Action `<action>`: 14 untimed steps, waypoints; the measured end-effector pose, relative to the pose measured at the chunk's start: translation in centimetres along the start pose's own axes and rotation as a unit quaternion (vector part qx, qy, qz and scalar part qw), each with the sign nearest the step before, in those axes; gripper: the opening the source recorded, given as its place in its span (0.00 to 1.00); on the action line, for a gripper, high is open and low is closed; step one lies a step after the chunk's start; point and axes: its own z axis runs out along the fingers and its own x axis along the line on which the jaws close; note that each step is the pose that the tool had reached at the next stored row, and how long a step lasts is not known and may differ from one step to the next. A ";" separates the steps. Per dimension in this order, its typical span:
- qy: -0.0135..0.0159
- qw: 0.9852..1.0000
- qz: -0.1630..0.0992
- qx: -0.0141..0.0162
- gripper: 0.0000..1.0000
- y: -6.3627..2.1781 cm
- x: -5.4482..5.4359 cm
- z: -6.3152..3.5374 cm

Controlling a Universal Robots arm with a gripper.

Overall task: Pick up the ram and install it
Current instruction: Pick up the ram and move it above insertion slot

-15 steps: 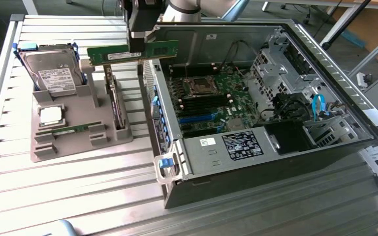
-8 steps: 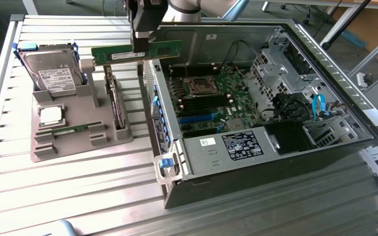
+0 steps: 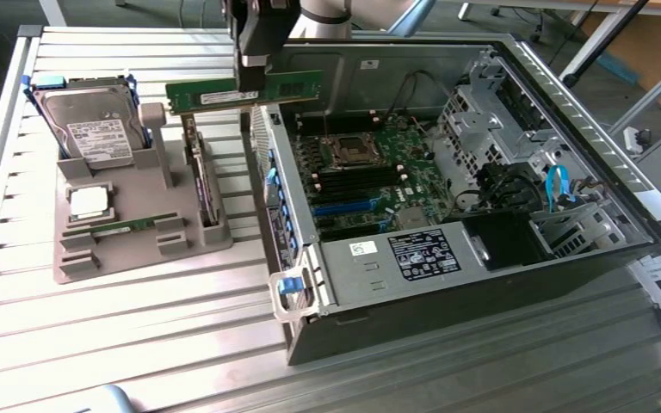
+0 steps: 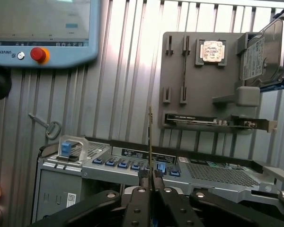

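Over the table (image 3: pixel 135 344), above the open case's (image 3: pixel 423 258) wall, the ram (image 3: pixel 204 95) is held clamped in the end effector (image 3: pixel 251 86), picked up but not yet installed.

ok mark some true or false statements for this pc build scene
1. The gripper is shut on the ram. True.
2. The ram is already seated in the motherboard. False: it is held in the air, clear of the board.
3. The hard drive stands in the grey tray. True.
4. The processor chip is gone from the tray. False: it sits on the tray, in front of the hard drive in the exterior view.
5. The computer case is closed. False: its side is open and the motherboard shows.
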 end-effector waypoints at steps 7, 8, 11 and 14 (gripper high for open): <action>0.000 1.000 0.000 0.000 0.13 -0.38 0.0 -0.01; 0.000 1.000 0.000 0.000 0.13 -0.44 0.1 -0.01; 0.001 1.000 0.000 0.000 0.13 -0.60 0.1 -0.01; 0.001 1.000 0.000 0.000 0.13 -0.85 0.1 -0.01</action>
